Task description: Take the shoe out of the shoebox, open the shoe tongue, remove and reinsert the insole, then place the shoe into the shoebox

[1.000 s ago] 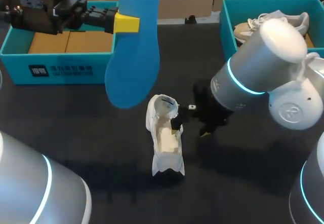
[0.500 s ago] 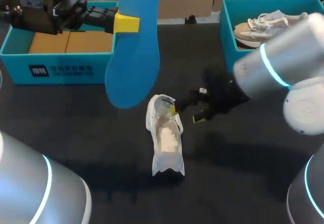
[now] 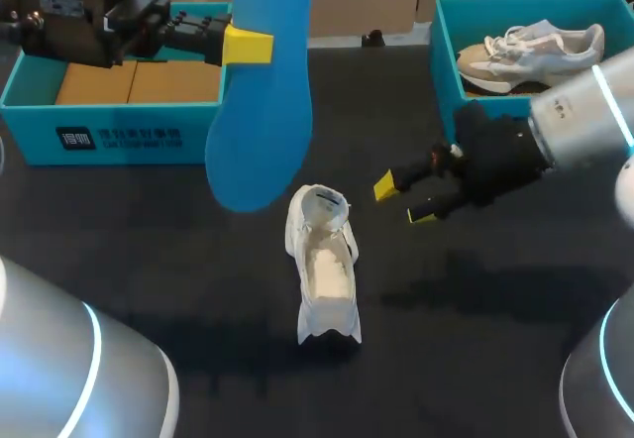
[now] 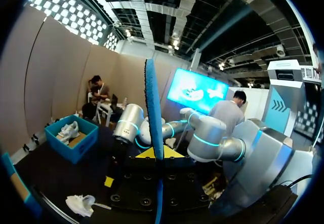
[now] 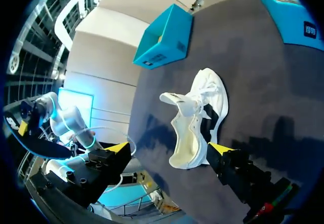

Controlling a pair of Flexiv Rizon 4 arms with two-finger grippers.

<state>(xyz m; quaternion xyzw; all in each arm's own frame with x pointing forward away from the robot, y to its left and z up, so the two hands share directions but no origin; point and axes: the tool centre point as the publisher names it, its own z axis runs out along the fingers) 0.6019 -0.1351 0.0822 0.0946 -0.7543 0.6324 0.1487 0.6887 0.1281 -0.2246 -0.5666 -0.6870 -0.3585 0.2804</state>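
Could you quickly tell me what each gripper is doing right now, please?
Left gripper: shut on the blue insole.
Right gripper: open, holding nothing, beside the white shoe.

Blue insole [image 3: 263,91], upper centre: smooth, matt, foam-like. White shoe [image 3: 322,260], mid-frame: matt woven cloth, w/ cream soft-looking lining. Table [image 3: 149,250]: dark, matt, finely rough like felt. Left shoebox [image 3: 109,141] & right shoebox [image 3: 444,61], upper corners: matt teal card; brown card is seen inside the left one. Right arm shell [image 3: 584,121]: glossy, smooth silver-grey. Right gripper [image 3: 406,201]: matt black body, matt yellow plastic tips.
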